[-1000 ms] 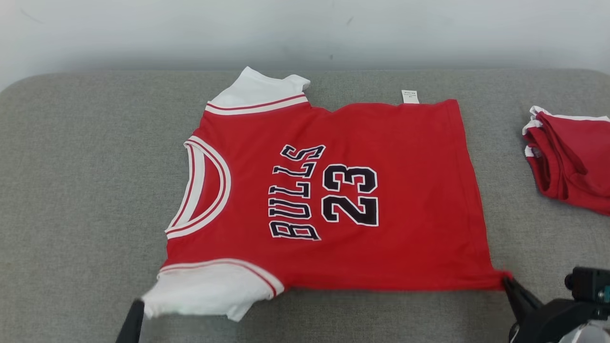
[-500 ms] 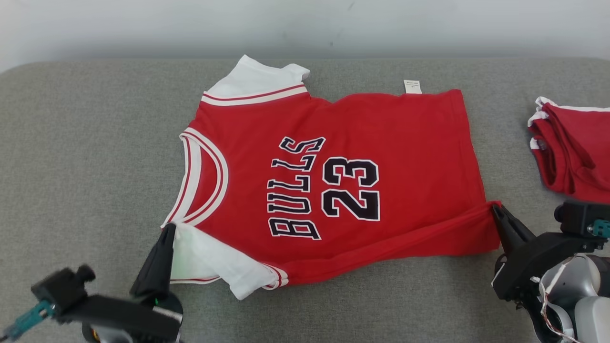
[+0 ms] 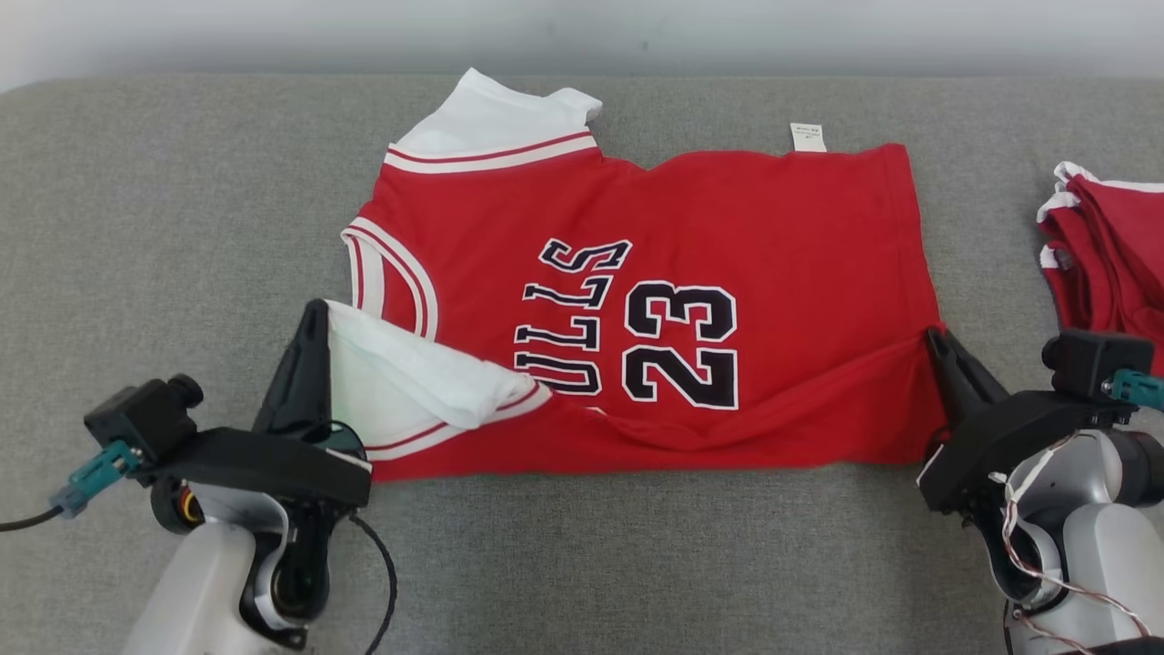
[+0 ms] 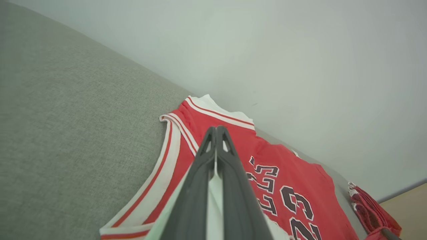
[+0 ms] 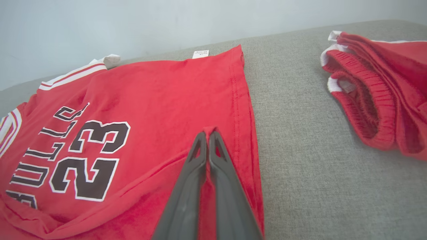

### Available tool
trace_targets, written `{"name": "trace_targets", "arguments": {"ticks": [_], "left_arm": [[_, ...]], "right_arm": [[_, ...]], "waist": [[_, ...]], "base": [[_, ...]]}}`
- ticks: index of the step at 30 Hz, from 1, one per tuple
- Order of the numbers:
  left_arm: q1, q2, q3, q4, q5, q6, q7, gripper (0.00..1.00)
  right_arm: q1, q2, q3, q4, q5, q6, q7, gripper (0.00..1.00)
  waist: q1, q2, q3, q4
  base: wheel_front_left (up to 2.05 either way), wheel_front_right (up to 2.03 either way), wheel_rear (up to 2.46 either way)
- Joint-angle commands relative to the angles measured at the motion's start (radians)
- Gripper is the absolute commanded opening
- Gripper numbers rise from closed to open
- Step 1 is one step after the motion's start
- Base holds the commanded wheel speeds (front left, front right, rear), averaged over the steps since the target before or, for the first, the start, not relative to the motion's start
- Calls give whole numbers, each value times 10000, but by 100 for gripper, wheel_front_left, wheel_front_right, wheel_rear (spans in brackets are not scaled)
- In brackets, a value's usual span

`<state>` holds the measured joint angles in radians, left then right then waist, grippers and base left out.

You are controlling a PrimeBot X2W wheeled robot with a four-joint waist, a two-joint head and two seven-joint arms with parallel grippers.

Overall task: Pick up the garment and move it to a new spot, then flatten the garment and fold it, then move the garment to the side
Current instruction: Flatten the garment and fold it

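Note:
A red jersey (image 3: 746,209) with white sleeves and black "BULLS 23" lettering lies on the grey padded surface, collar to the left. Its near edge is lifted and folded over toward the far side, covering part of the lettering. My left gripper (image 3: 314,314) is shut on the near white sleeve (image 3: 409,382), raised over the collar (image 4: 173,146); the left wrist view has white cloth between the closed fingers (image 4: 230,173). My right gripper (image 3: 932,337) is shut on the jersey's near hem corner; red cloth (image 5: 207,186) sits pinched between its fingers (image 5: 186,196).
A second bundle of red clothing with white trim (image 3: 1105,255) (image 5: 373,100) lies at the right edge of the grey surface (image 3: 136,227). A pale wall runs along the far side. Bare grey padding lies left of the jersey and in front of it.
Both grippers have carried the jersey's near edge away from me, over the body; the white sleeve now covers part of "BULLS". The camera has also tilted, shifting the whole picture.

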<state>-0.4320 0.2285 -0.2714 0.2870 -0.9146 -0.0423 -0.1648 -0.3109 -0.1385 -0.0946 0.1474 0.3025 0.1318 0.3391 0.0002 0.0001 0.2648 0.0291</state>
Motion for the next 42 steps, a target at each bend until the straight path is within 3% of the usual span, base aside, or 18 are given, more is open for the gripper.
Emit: {"name": "trace_targets", "arguments": {"ticks": [1,5,16,26,42], "left_arm": [[-233,-1,62,168,161,61,-167,0],[-630,-142,240,604,394,190,-606,0],[-1004,-278,380,1411,817,32,-927,0],[-1893,-408,-155,2165,1434,-189,-933,0],[-3108,-326,-577,3750,1985,-163,-915,0]], "right_arm": [[-188,-3,-19,65,-70,-22,-178,0],[-428,17,-55,267,-153,-22,-633,0],[-719,140,-421,809,-339,-22,-1290,0],[-963,253,-559,1414,-782,-22,-1261,0],[-1414,382,-506,2087,-929,-22,-1509,0]], "waist": [[-2,-1,86,-8],[-2,-1,242,2],[-2,-1,406,-16],[-2,-1,442,-89],[-2,-1,581,-320]], "base": [[0,0,0],[0,0,0],[0,0,0],[0,0,0],[0,0,0]]}}
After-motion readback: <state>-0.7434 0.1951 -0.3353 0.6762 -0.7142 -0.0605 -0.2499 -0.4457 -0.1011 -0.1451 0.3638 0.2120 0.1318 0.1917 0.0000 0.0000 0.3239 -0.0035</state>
